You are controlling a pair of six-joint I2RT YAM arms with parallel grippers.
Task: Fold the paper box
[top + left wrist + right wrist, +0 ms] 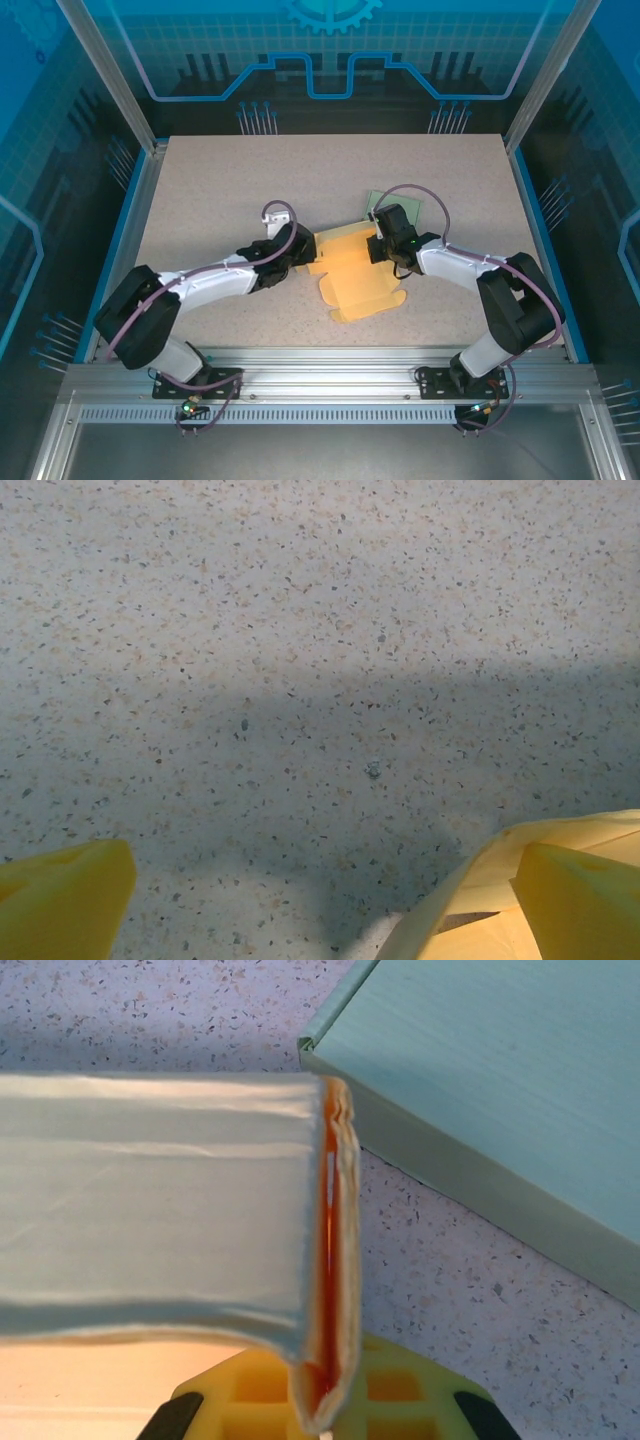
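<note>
The yellow paper box [355, 280] lies partly flat in the middle of the table [250, 180], light, floppy and easily creased I judge, best taken by a flap edge; the right claw [380, 245] pinches a raised flap, the left claw [298, 255] is spread wide beside it

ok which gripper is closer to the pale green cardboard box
Right. The right gripper is beside the pale green cardboard box, shut on the flat yellow paper box; the left gripper is open at that sheet's far left side.
</note>
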